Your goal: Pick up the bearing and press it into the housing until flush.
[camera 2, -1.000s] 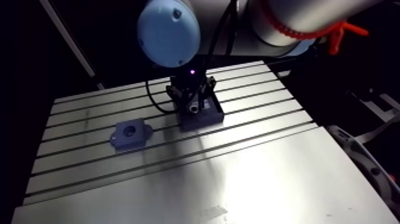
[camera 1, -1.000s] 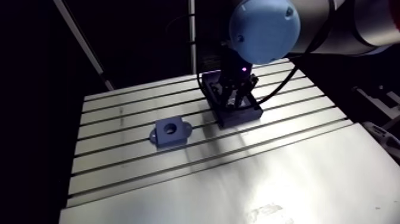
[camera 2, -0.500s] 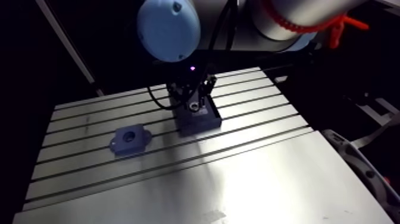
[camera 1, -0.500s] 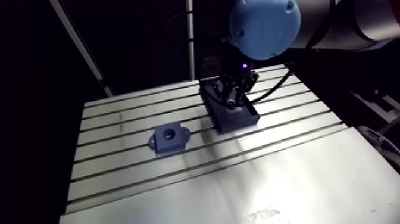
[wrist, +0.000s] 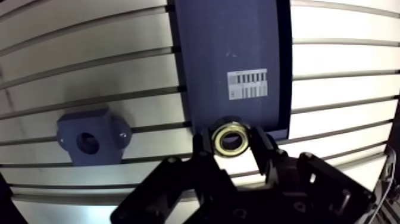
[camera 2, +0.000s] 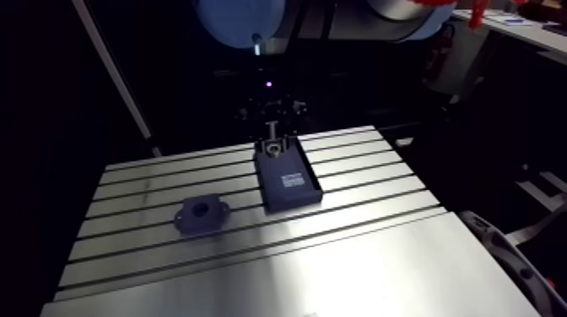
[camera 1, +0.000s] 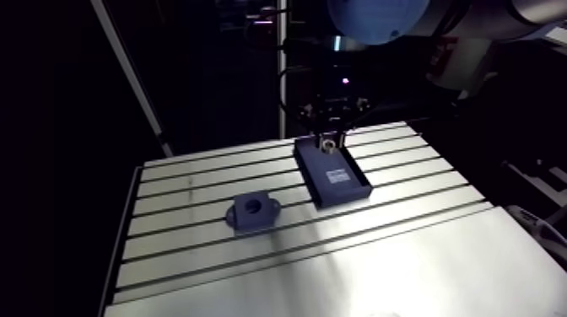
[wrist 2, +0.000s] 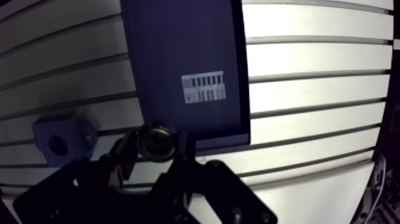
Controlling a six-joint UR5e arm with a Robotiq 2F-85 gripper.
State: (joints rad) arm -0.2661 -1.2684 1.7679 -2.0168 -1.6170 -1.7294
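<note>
My gripper [wrist: 233, 139] is shut on the bearing [wrist: 231, 139], a small metal ring with a brass-coloured inner band, pressed between the two dark fingers. It hangs above the near end of a dark rectangular tray [wrist: 229, 53] that carries a white label [wrist: 247, 83]. The housing [wrist: 90, 139], a dark block with a round bore and two ears, rests on the slotted table off to one side of the gripper. In the arm view the gripper [camera 1: 327, 142] is raised over the tray's far end [camera 1: 331, 171], and the housing [camera 1: 253, 210] lies to the tray's left.
The slotted aluminium table [camera 1: 396, 253] spreads wide toward the front, its grooves running across. Its left edge [camera 1: 126, 228] drops into darkness. A slanted pole [camera 1: 126, 76] rises behind the table's left corner.
The gripper has lifted up out of the tray with the bearing in it. The arm view has shifted with the arm; tray and housing lie where they were.
</note>
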